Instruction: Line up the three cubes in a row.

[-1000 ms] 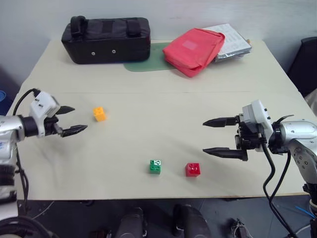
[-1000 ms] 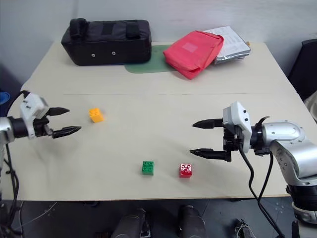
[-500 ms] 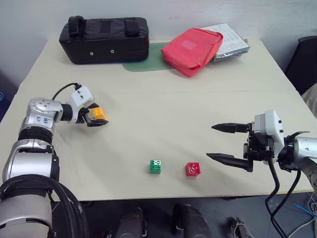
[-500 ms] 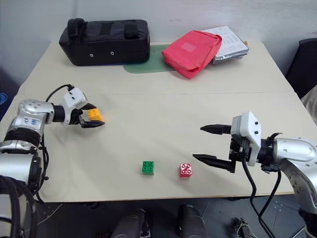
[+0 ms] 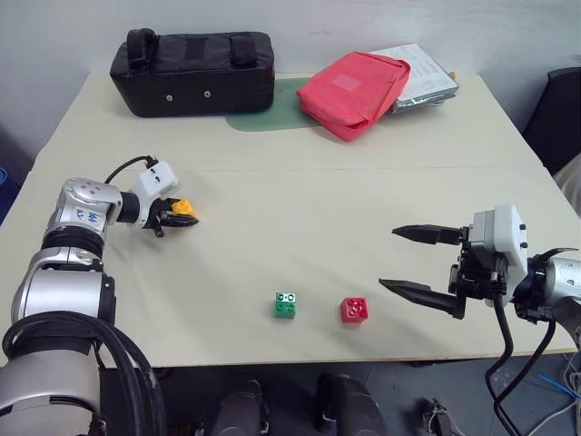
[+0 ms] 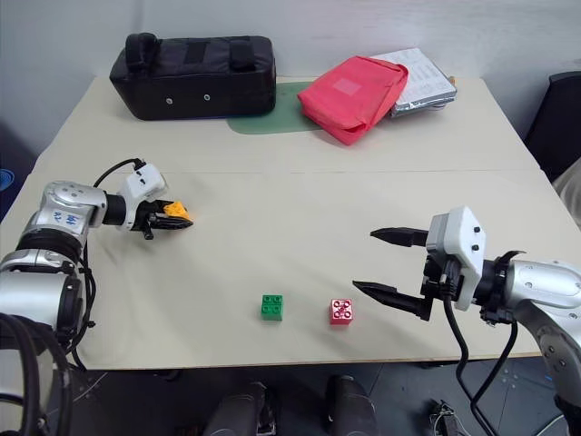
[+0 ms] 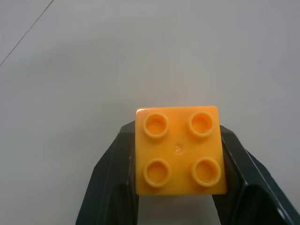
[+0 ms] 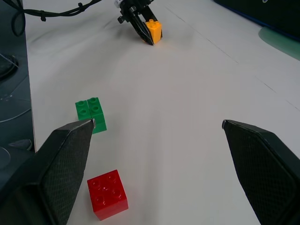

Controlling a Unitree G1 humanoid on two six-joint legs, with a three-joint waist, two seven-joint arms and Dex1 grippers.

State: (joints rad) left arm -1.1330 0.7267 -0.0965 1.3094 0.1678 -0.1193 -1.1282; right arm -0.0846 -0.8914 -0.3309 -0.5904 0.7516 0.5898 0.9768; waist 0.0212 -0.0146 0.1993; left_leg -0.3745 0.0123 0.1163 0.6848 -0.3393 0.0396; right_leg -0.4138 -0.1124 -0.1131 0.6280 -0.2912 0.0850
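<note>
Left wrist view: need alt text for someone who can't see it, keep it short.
An orange-yellow cube with four round studs on top sits clamped between the two black fingers of the left pincer, seen from just above. Behind it lies a plain pale tabletop.

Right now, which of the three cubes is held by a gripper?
The orange-yellow cube, clamped in the left gripper; the green cube and red cube sit free.

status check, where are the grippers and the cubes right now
Left gripper shut on orange-yellow cube, cube on the table. Right gripper open, empty, beside red cube. Green cube left of red, apart. Nothing in the way.
</note>
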